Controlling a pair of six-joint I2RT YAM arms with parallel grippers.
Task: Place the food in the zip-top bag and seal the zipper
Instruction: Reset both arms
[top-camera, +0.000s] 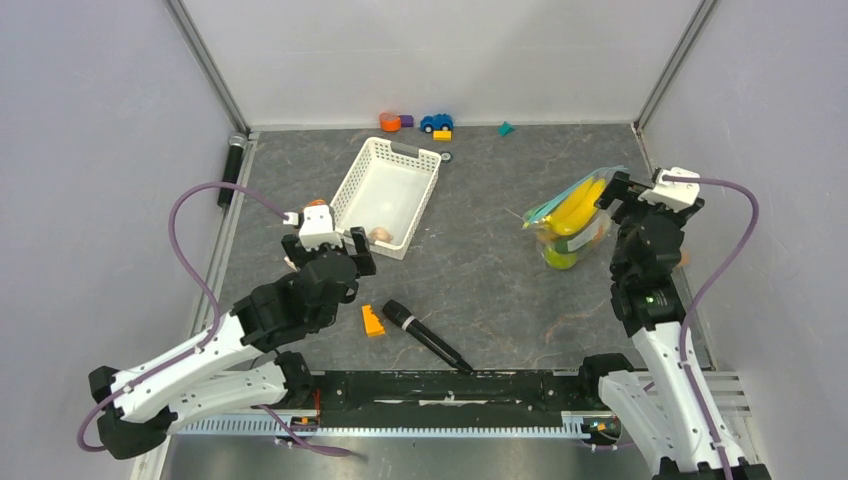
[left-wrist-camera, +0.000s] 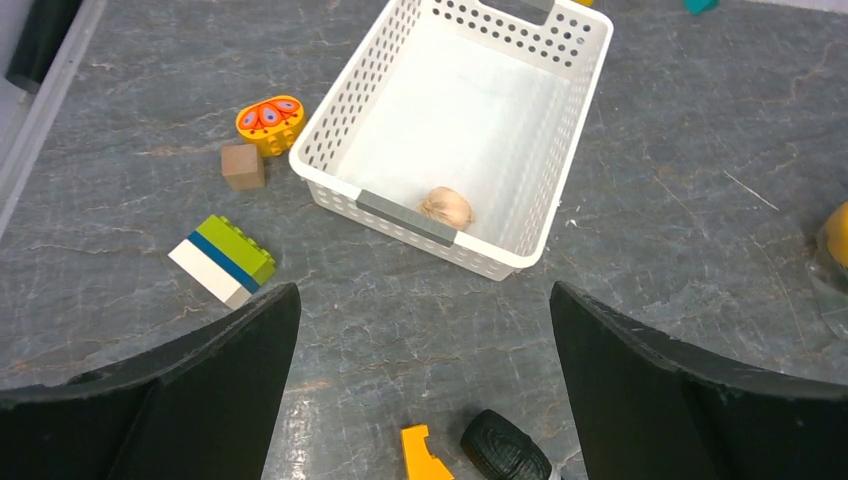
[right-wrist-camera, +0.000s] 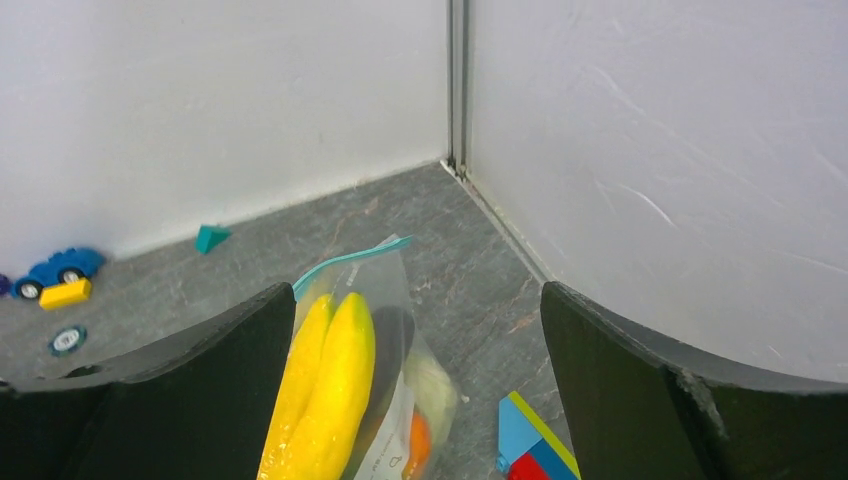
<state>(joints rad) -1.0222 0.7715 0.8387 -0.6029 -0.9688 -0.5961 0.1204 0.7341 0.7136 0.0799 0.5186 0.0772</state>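
The clear zip-top bag (top-camera: 572, 222) lies at the right of the table with yellow bananas (top-camera: 580, 206) and other food inside. In the right wrist view the bag (right-wrist-camera: 395, 300) shows bananas (right-wrist-camera: 325, 390), a dark piece, a pale green piece and an orange piece. Its teal zipper (right-wrist-camera: 350, 260) runs along the top edge. My right gripper (top-camera: 632, 190) is open just right of the bag, holding nothing. My left gripper (top-camera: 328, 246) is open and empty near the white basket (top-camera: 387, 196). A small tan piece (left-wrist-camera: 446, 208) lies in the basket (left-wrist-camera: 570, 120).
A black microphone (top-camera: 425, 335) and an orange block (top-camera: 372, 321) lie near the front. Toy blocks (left-wrist-camera: 222, 260) sit left of the basket. A toy car (top-camera: 436, 122) and blocks line the back wall. A coloured block (right-wrist-camera: 535, 445) lies right of the bag.
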